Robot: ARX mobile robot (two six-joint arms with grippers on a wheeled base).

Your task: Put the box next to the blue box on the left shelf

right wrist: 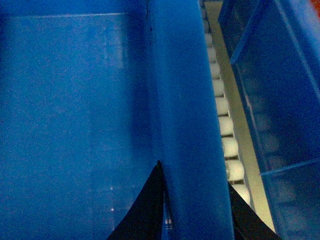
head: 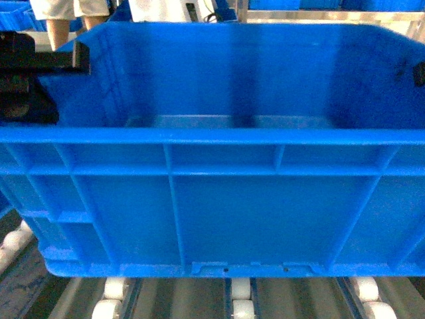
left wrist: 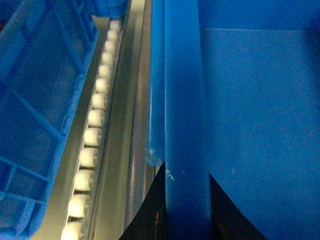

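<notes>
- The box (head: 219,199) fills pretty much the whole head view, sitting over the roller tracks of the left shelf (head: 240,302). Whether the base is actually resting on the rollers or just above them can't be told from here.
- Left end effector (left wrist: 184,210) is clamped on the box's left rim, dark fingers (left wrist: 145,215) either side of the wall. Right end effector (right wrist: 195,215) is doing the same on the right rim.
- Progress-wise: looks like the carry is basically done and the box is in the shelf lane. What's probably left is settling it down and letting go.
- Left wrist view shows what the head view misses: a second blue crate (left wrist: 35,115) just beside, one roller track between it and the box. So the "next to" part seems about there.
- Right wrist view shows another blue crate (right wrist: 280,110) on that side too, also a roller strip apart.
- Head view alone shows the box is empty inside.
</notes>
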